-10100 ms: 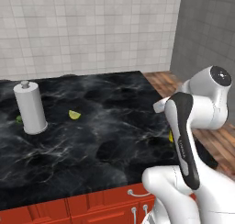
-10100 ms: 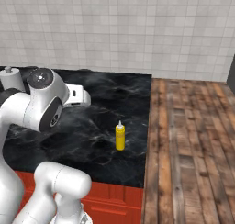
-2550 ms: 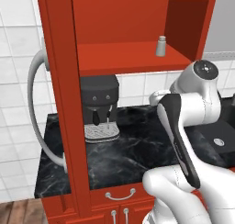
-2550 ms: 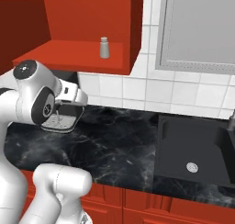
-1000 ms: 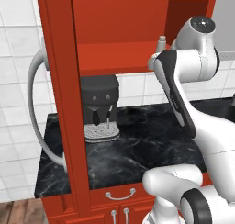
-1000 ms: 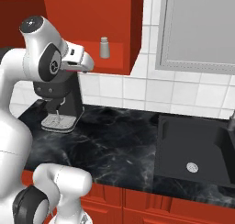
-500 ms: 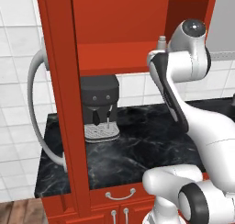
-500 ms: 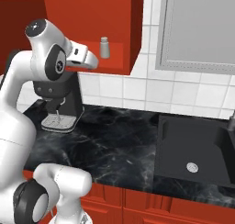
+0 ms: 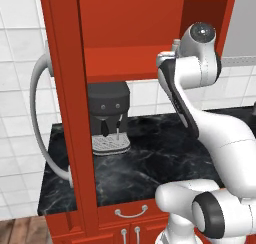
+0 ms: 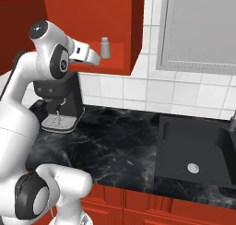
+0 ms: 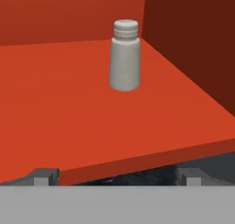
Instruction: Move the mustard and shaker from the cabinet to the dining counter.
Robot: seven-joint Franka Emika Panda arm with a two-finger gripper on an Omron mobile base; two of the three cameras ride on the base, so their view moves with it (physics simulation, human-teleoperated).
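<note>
The shaker (image 10: 105,47), small and light grey with a ribbed top, stands upright on the shelf of the open red cabinet (image 10: 92,12), near its right wall. My gripper (image 10: 95,59) is level with the shelf's front edge, a little left of the shaker and short of it, pointing at it. In the hand view the shaker (image 11: 125,55) stands ahead on the shelf (image 11: 69,108), and my gripper (image 11: 119,176) is open with nothing between its fingertips (image 11: 45,175). The arm covers most of the shaker in the left base view. The mustard and the dining counter are out of view.
A dark coffee machine (image 9: 107,115) stands on the black marble counter (image 10: 115,141) under the cabinet. The cabinet door (image 9: 65,88) hangs open at the left. A black sink (image 10: 193,150) is set into the counter at the right, below a grey window (image 10: 203,26).
The arm has kept the hand at shelf height and brought it slightly closer to the shaker. The jaws have stayed open. The shaker has not moved.
</note>
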